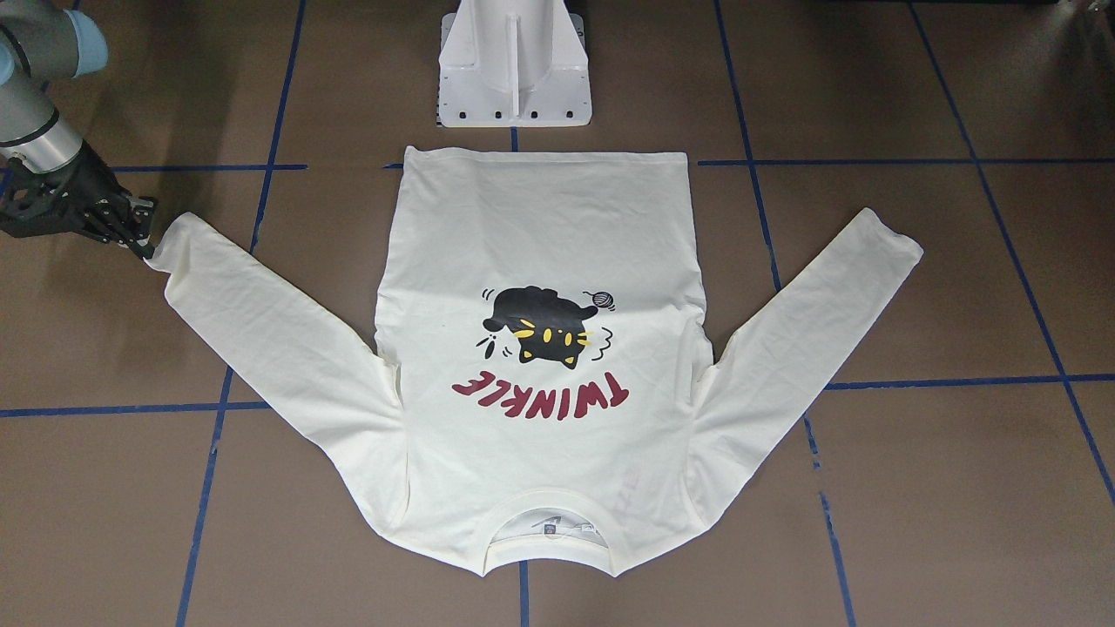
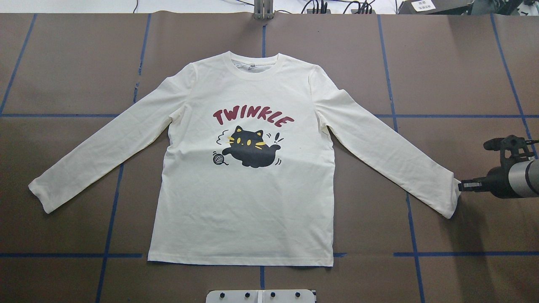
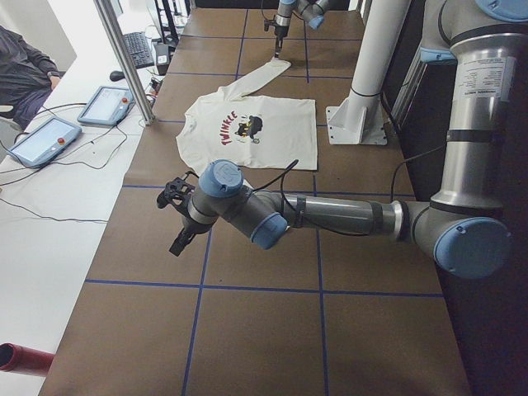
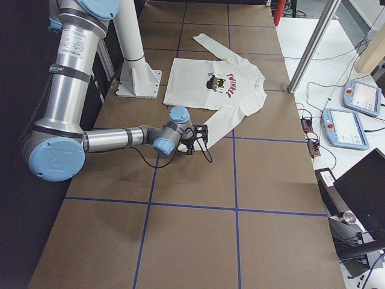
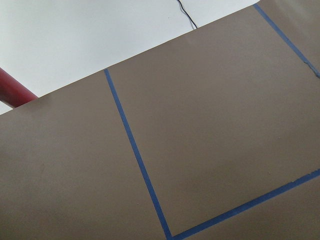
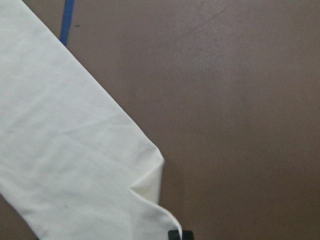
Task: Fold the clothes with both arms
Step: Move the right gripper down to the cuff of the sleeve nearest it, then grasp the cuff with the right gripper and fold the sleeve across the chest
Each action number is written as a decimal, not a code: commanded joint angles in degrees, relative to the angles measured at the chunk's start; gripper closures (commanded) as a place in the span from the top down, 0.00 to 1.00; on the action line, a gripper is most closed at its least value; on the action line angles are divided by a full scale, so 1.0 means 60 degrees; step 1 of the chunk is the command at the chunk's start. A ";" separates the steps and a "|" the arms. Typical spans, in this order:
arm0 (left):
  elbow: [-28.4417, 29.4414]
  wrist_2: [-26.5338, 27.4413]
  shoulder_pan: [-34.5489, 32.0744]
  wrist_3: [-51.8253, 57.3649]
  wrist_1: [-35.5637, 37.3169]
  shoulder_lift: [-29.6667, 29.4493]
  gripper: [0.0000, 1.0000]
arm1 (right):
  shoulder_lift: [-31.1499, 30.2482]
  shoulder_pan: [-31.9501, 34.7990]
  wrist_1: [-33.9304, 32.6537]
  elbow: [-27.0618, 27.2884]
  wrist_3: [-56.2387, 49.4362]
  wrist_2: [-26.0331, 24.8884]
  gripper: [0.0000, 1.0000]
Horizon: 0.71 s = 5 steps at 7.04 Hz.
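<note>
Shirt (image 2: 244,202) flat at the middle of the table (image 2: 63,63), print up, both sleeves spread out. Collar faces the edge far from the robot, hem just short of the white base (image 1: 514,78). Right gripper (image 2: 461,185) low at the cuff (image 2: 452,198) on its side, fingers drawn together, pinching the cuff's edge. Left gripper (image 3: 177,243) over bare table toward the left end, well apart from the shirt; can't tell whether its fingers are apart or together.

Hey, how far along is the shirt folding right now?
Nothing folded yet: the shirt lies flat, print up, sleeves spread. In hand: the right pincer appears to pinch one sleeve's cuff. The left pincer hangs over bare table, off the shirt. All folds remain.
</note>
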 commanded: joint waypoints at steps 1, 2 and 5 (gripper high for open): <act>0.0015 0.0000 0.0000 -0.0020 0.0000 0.0020 1.00 | 0.1850 0.0619 -0.3783 0.1606 -0.0072 0.0324 0.00; 0.0030 0.0000 0.0000 -0.0020 0.0015 0.0020 1.00 | 0.3473 0.0708 -0.5444 0.1612 -0.0057 0.0237 0.00; 0.0074 -0.0014 -0.0014 -0.0049 0.0044 -0.0009 1.00 | 0.7783 0.0650 -0.7479 0.0856 -0.0072 -0.0462 0.00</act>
